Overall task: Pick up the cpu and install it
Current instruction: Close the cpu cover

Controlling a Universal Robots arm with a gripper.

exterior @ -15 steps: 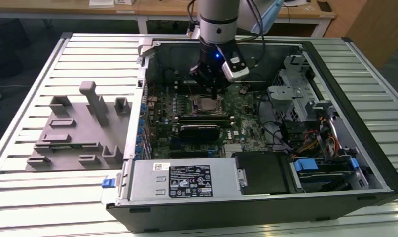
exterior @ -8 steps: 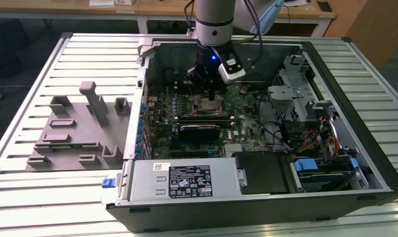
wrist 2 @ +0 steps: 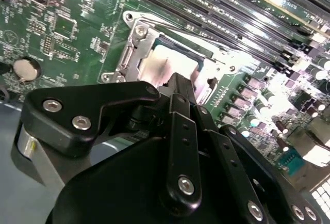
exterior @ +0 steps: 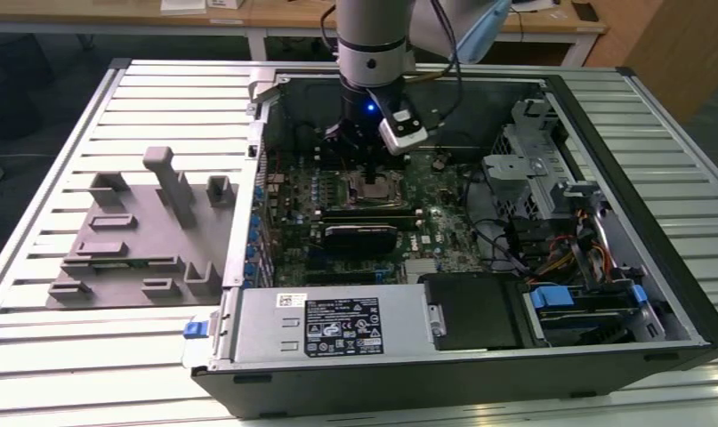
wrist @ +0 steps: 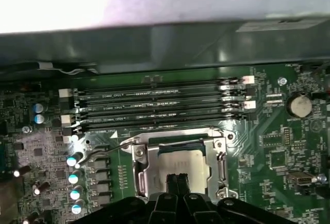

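Note:
The cpu lies flat inside the metal socket frame on the green motherboard, its silver top catching the light. In the second wrist view the cpu shows just past the fingertips. My gripper is right over the chip's near half, its two black fingers pressed together with no gap and nothing seen between them. Whether the tips touch the chip I cannot tell. In the exterior view the gripper reaches down into the open computer case above the cpu.
Memory slots run alongside the socket, with capacitors beside it. A drive cage and cables fill the case on the exterior view's right, with a power supply in front. A grey fixture block stands outside the case.

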